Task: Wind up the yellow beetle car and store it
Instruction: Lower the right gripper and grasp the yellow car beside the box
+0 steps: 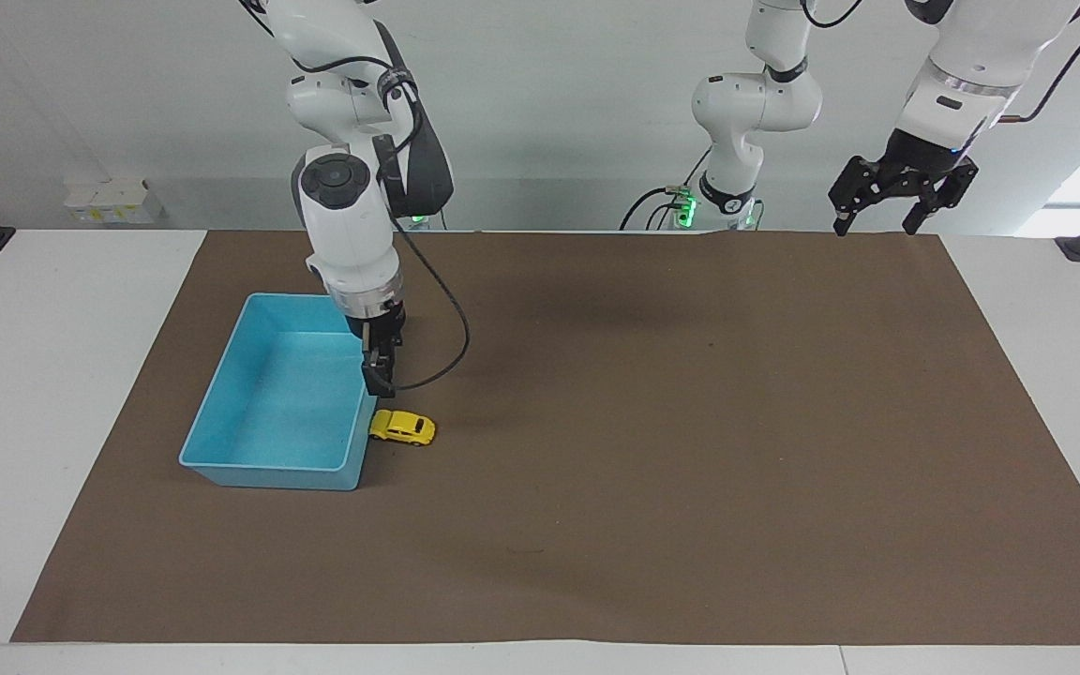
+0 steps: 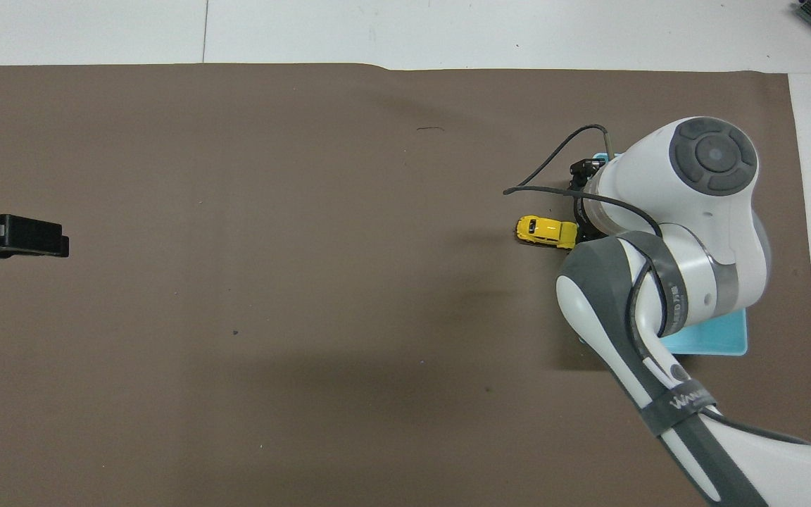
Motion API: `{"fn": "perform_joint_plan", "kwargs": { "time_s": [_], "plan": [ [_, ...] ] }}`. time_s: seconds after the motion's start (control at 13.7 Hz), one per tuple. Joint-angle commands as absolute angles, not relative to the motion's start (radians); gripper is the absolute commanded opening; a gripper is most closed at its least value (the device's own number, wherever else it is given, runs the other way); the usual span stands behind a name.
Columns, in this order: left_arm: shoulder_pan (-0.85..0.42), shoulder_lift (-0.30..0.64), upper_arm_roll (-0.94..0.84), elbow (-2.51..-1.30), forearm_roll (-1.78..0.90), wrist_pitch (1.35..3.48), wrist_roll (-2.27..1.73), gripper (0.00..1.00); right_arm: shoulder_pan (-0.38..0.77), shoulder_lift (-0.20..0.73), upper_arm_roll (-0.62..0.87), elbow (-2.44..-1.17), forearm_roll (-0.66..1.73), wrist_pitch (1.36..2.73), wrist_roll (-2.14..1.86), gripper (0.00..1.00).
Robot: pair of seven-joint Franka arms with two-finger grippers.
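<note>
The yellow beetle car (image 1: 402,427) (image 2: 547,232) stands on the brown mat, touching the outside of the light blue bin (image 1: 282,408) at the bin's wall toward the left arm's end. My right gripper (image 1: 379,382) hangs low over that wall's rim, just short of the car, pointing down, open and holding nothing. In the overhead view the right wrist covers most of it and of the bin (image 2: 714,339). My left gripper (image 1: 876,228) (image 2: 62,243) waits raised over the mat's edge at the robots' end, fingers spread, nothing held.
A brown mat (image 1: 652,450) covers most of the white table. The bin has nothing in it. The right arm's cable (image 1: 446,319) loops out over the mat beside the bin.
</note>
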State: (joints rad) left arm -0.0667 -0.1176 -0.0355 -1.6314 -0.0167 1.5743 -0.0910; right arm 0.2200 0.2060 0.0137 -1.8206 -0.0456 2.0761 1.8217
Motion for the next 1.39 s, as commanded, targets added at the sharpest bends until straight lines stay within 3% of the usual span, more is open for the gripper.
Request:
{"fn": "perform_joint_plan", "kwargs": {
  "time_s": [0.0, 0.29, 0.59, 1.24, 1.32],
  "plan": [
    [-0.038, -0.12, -0.06, -1.628, -0.015, 1.568, -0.081, 1.0, 0.207, 0.239, 0.021, -1.829, -0.066, 2.132, 1.858, 1.0],
    [-0.029, -0.123, -0.054, -1.629, -0.015, 1.565, -0.08, 1.0, 0.207, 0.291, 0.021, -1.851, -0.064, 2.216, 1.867, 1.0],
    [-0.086, -0.127, 0.009, -1.632, -0.015, 1.563, -0.089, 1.0, 0.203, 0.304, 0.021, -1.971, -0.063, 2.408, 1.864, 1.0],
    [-0.072, -0.126, 0.009, -1.628, -0.014, 1.546, -0.087, 1.0, 0.196, 0.348, 0.021, -1.987, -0.055, 2.444, 1.841, 1.0],
    [-0.072, -0.126, 0.009, -1.628, -0.014, 1.545, -0.087, 1.0, 0.195, 0.348, 0.021, -1.987, -0.054, 2.445, 1.839, 0.93]
  ]
}}
